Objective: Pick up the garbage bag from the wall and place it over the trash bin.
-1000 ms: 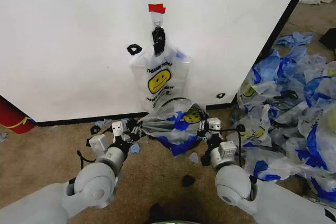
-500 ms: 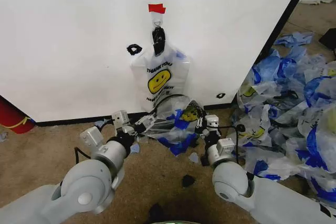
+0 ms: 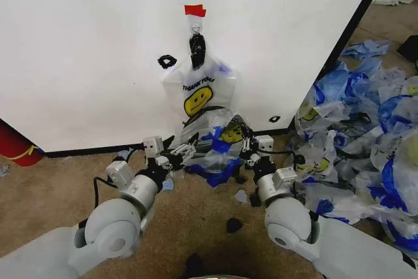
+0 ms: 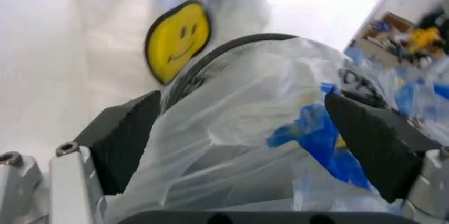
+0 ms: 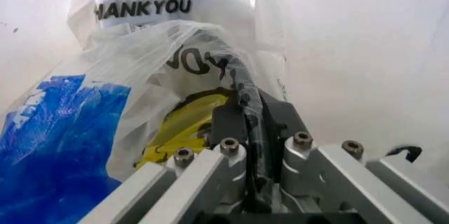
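Since a second ago both my arms have lifted, and the bag stretched between them now rides higher against the wall, its rim reaching up over the lower edge of the hanging bag. Nothing else has shifted.

Biggest in view is the large flat white wall panel point(image 3: 98, 57) with its black base strip. To my right, well apart from my arms, lies the heap of blue-and-white plastic bags point(image 3: 366, 129) on the brown carpet floor point(image 3: 59, 181).

A thin translucent white garbage bag with a yellow smiley face and black "THANK YOU" print point(image 3: 199, 99) hangs from the small hook under the strip of red tape point(image 3: 194, 10). Below it, touching its bottom edge, is the second translucent bag with blue handles point(image 3: 212, 148), draped over the small round black trash bin point(image 4: 210, 58), whose curved rim shows through the plastic in my left wrist view.

My left hand point(image 3: 175, 156) has its fingers spread wide, with the bag's plastic loose beyond them. My right hand point(image 3: 251, 153) is pinched tight on the bag's edge, where the bin's black rim runs.
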Tool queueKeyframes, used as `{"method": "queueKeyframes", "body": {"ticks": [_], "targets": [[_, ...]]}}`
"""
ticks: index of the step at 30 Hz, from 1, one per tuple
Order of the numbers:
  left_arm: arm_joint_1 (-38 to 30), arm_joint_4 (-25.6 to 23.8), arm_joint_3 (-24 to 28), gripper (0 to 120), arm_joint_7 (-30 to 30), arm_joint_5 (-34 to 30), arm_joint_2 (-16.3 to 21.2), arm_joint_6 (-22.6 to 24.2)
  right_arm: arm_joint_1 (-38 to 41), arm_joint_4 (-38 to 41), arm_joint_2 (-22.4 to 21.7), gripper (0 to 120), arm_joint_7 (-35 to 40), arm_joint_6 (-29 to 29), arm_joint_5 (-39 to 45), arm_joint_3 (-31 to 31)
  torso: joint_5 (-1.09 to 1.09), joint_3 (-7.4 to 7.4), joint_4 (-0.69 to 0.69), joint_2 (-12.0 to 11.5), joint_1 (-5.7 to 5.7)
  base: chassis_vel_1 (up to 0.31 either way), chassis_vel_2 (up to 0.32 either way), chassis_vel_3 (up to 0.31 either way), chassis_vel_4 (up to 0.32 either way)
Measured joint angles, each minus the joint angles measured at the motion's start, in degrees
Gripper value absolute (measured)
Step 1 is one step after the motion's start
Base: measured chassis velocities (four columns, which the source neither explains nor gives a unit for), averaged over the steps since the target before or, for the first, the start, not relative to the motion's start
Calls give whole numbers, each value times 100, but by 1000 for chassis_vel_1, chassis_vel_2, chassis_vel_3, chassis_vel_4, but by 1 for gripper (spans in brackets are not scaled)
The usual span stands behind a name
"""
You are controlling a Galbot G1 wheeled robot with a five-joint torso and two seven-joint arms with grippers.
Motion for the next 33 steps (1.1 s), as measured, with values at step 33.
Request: {"method": "queueKeyframes", "body": {"ticks": [33], "targets": [[-317,1158,96,94,1753,3166,685,-424,248,-26,235,2,-18,-14,-278,-464,-1,0,-1,0,0,0,0,0,0]]}}
